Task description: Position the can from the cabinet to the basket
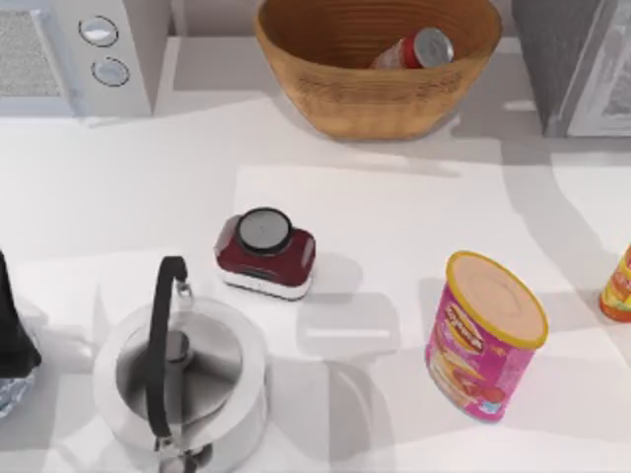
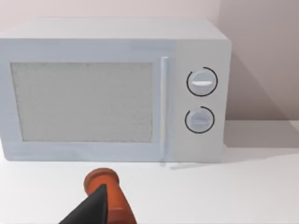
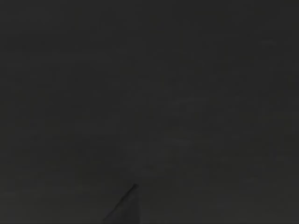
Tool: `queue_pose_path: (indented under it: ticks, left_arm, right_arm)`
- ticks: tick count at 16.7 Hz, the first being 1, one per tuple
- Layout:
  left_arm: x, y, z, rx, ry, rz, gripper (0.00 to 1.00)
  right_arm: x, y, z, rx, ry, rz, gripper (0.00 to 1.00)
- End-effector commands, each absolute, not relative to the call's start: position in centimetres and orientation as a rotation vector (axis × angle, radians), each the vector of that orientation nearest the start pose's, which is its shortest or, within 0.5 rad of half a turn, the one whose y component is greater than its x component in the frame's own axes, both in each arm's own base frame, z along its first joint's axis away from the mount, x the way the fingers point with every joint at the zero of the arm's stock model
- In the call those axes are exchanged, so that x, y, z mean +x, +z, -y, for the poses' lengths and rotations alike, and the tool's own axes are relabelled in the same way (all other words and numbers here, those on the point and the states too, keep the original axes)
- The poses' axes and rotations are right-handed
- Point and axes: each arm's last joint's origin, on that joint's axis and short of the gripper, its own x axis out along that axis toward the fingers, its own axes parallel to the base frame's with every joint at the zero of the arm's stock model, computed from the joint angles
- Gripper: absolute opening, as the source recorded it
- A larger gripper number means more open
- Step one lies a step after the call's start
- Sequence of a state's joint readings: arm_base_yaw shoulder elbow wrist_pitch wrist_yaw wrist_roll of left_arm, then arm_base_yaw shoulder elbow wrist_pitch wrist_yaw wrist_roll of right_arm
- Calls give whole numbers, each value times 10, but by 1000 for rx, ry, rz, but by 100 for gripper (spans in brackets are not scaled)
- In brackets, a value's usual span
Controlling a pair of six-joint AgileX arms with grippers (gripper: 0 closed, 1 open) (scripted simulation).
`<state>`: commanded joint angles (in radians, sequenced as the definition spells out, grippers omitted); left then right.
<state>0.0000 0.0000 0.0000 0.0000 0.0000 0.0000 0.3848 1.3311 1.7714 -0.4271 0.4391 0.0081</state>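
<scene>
The slim red can (image 1: pixel 415 50) with its silver top lies tilted inside the woven wicker basket (image 1: pixel 335 94) at the back middle of the table, leaning toward the basket's right wall. The grey speckled cabinet (image 1: pixel 560 59) with a white-framed door stands at the back right, apart from the basket. My left arm (image 1: pixel 12 330) is parked at the table's left edge, and a dark part of my left gripper (image 2: pixel 96 205) shows in the left wrist view, in front of an orange-red cylinder (image 2: pixel 100 179). The right wrist view is dark.
A white microwave (image 1: pixel 89 49) stands at the back left. A steel kettle (image 1: pixel 182 379) sits front left and a maroon device with a round lid (image 1: pixel 266 251) mid-table. At the right stand a pink canister (image 1: pixel 483 340) and an orange bottle (image 1: pixel 618 286).
</scene>
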Motion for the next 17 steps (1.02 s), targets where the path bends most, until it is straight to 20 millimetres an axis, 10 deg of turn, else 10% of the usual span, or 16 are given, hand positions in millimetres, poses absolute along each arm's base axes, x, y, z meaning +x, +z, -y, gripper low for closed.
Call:
queue_pose_path:
  ticks: [7, 17]
  left_arm:
    - [106, 160, 1, 0, 0, 0, 100]
    - [106, 160, 1, 0, 0, 0, 100]
  right_arm:
    - [269, 516, -88, -1, -42, 18, 100]
    - [216, 475, -55, -7, -37, 9, 100]
